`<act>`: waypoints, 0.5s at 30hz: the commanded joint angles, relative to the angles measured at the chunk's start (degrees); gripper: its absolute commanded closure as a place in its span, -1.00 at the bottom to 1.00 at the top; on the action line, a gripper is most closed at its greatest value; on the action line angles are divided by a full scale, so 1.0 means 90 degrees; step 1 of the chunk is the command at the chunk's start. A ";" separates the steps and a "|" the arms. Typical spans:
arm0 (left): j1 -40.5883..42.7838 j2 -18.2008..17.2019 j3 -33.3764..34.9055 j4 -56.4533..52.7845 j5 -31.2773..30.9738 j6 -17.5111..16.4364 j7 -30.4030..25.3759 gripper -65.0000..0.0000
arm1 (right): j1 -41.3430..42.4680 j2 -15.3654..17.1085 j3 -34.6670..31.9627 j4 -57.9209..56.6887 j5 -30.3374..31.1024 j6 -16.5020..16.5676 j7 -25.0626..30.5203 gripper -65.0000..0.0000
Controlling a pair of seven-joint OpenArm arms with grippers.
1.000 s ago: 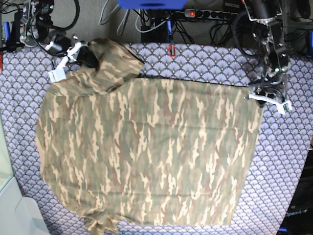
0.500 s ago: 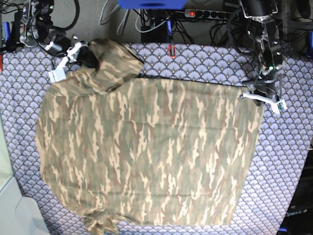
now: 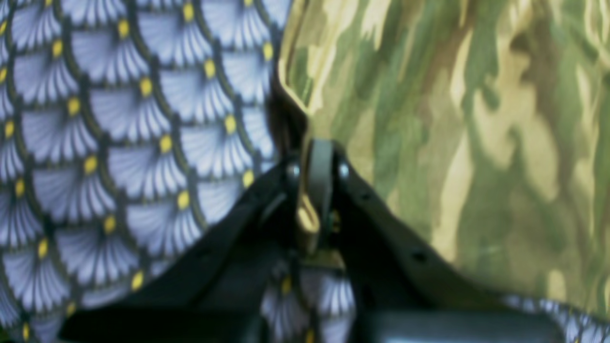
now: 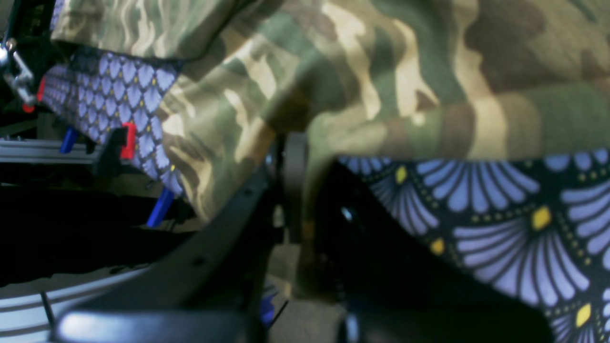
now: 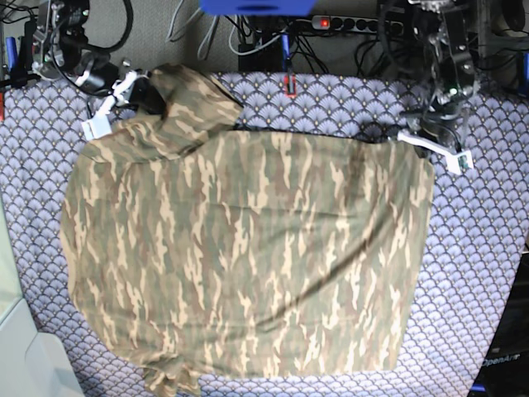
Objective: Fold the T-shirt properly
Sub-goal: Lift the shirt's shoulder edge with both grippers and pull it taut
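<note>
The shirt lies spread over most of the tabletop, which is covered by a purple-and-white scallop-patterned cloth. The shirt reaches from the far edge almost to the near edge, with a small bunched bit of fabric at the near left corner. At the far left, one part of the shirt is folded back over the body and forms a raised, rounded flap.

The right gripper sits at that far left flap. In the right wrist view its fingers are together on a fold of the shirt, the fabric draping over and around them, with the cloth showing beneath. Beyond the tabletop edge in that view are blue and red clamps and a dark area.

The left gripper is at the far right corner of the shirt. In the left wrist view its fingers are closed on the shirt's edge, a thin strip of fabric pinched between them; the cloth lies to the left and the camouflage fabric to the right. In the base view that corner looks drawn inward, and a slanting crease runs from it toward the near side of the shirt.

Behind the tabletop run cables and a power strip.
</note>
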 commanded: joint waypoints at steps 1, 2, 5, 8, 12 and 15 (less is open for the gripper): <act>0.0082 -0.0067 -0.0012 0.0129 0.0014 0.0026 0.0059 0.96 | -0.0092 0.0093 0.0118 -0.0017 -0.0492 -0.0176 -0.0353 1.00; 0.0141 -0.0067 -0.0012 0.0149 0.0024 0.0026 0.0059 0.96 | -0.0112 0.0083 0.0196 -0.0017 -0.0492 -0.0176 -0.0353 1.00; 0.0258 -0.0164 -0.0012 0.0188 0.0014 0.0026 0.0059 0.96 | -0.0151 0.0073 0.0333 -0.0017 -0.0492 -0.0176 -0.0353 1.00; 0.0336 -0.0203 -0.0041 0.0198 0.0014 0.0026 0.0059 0.96 | -0.0317 0.0103 0.0382 -0.0008 -0.0492 -0.0176 -0.0353 1.00; 0.0492 -0.0301 -0.0061 0.0208 0.0014 0.0026 0.0059 0.96 | -0.0659 0.0220 0.0372 0.0315 -0.0492 -0.0176 -0.0158 1.00; 0.0658 -0.0399 -0.0032 0.0217 0.0014 0.0026 0.0059 0.96 | -0.1088 0.0220 0.0372 0.0969 -0.0492 -0.0176 0.0067 1.00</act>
